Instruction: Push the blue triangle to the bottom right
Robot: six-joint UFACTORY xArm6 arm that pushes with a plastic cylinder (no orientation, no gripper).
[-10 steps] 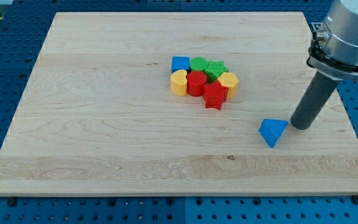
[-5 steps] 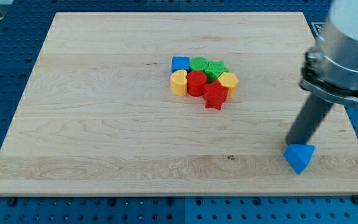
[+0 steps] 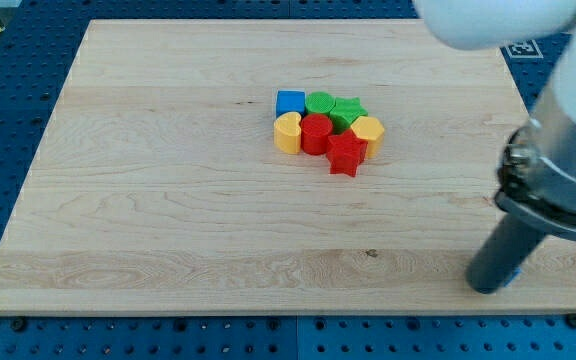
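Seven blocks clustered mid-desk point(image 3: 168, 200): two red, two green, two yellow, one blue cube point(image 3: 290, 101). No fingers. My tip point(image 3: 487, 287) hides blue triangle point(image 3: 514, 273), sliver showing, far lower-right of cluster.

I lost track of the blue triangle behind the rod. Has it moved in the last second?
Yes. The blue triangle has moved toward the view's bottom right, away from the central cluster's red star. Only a sliver shows beside my tip.

Bright, even light floods the wooden board point(image 3: 168, 200), no glare. Shadows sit short and soft under the block cluster point(image 3: 328, 130). The arm housing point(image 3: 568, 130) at right looks smeared with motion blur.
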